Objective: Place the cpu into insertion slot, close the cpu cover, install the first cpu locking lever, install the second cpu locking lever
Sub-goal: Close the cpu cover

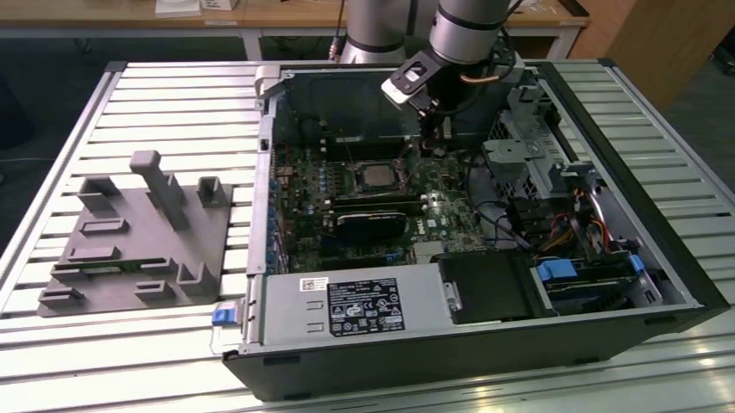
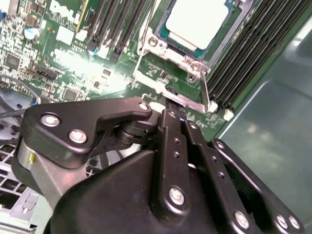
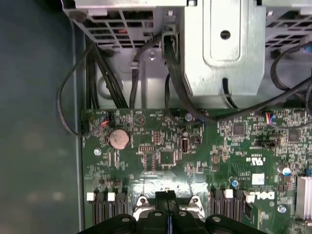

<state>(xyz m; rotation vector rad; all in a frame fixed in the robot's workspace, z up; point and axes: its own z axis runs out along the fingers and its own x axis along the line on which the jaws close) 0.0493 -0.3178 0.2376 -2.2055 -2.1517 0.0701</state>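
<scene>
Exterior view gives the layout. A black open computer case (image 1: 483, 344) lies on a slatted metal table (image 1: 643, 379), with a grey moulded fixture block (image 1: 138, 241) on the exterior view's left of it. The arm reaches down into the case. The black gripper (image 1: 433, 144) is low over the green circuit board (image 1: 442, 211), near the square, metal-rimmed insertion slot (image 1: 355, 184), on the exterior view's right of it.

Second wrist view adds the socket detail. The cpu (image 2: 197, 22), a flat square chip with a pale silvery-grey face, is seated in the slot. The thin silvery metal cpu cover (image 2: 155, 43) frames its face, with long black memory slots (image 2: 253, 53) alongside. A thin silvery lever rod (image 2: 205, 90) runs from the frame corner toward the fingertips.

First wrist view adds the board past the socket: a round silver coin cell (image 3: 119, 138), a silvery sheet-metal drive cage (image 3: 219, 48) and black cables (image 3: 97, 73).

Gripper (image 2: 171, 111) (image 3: 168, 200): fingers pressed together in both wrist views, only a hairline seam between them. The tips are at the silvery bracket beside the socket. Can't tell if they touch it or pinch anything.
</scene>
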